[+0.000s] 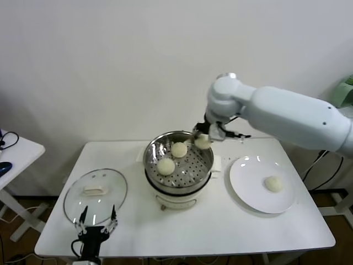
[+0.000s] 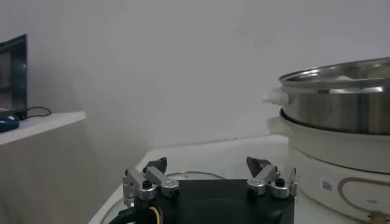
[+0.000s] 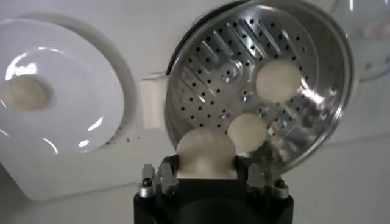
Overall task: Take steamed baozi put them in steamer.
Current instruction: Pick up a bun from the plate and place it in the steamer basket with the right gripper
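Looks like a robotics lab or test room staged as a kitchen corner, not a lived-in home. Plain white wall fills the upper frame, bare. White table (image 1: 182, 232) at centre on thin metal legs, carrying only cooking props: steamer (image 1: 177, 165) on its white electric base, glass lid (image 1: 95, 196) at lower left, white plate (image 1: 262, 185) at right. Second white table (image 1: 16, 152) at the left edge with a dark cable (image 1: 8, 139) on it. Loose cables run down at the far right edge.
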